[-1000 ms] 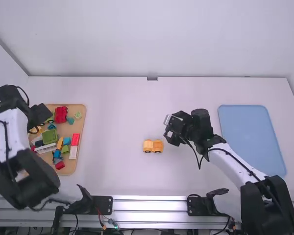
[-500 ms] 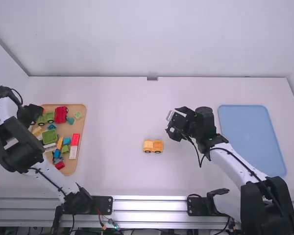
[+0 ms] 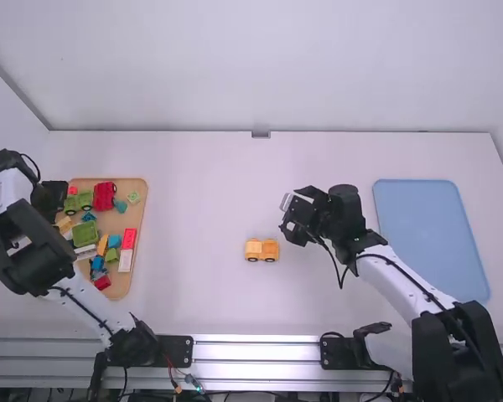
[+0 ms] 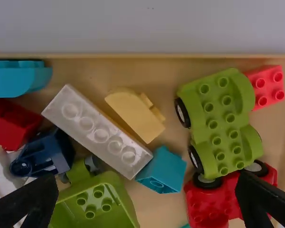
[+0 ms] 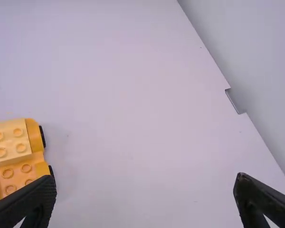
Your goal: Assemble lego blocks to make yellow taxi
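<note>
White table (image 3: 201,209) | pale plain wall (image 3: 260,67) behind | metal rail (image 3: 256,353) along near edge

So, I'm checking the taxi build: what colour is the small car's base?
The base is orange-yellow under a paler block; the right wrist view shows it best.

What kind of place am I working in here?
Probably a robotics lab or test station: two robot arms mounted at a metal rail, a plain white table backed by a wall, and toy blocks on a tan tray.
</note>
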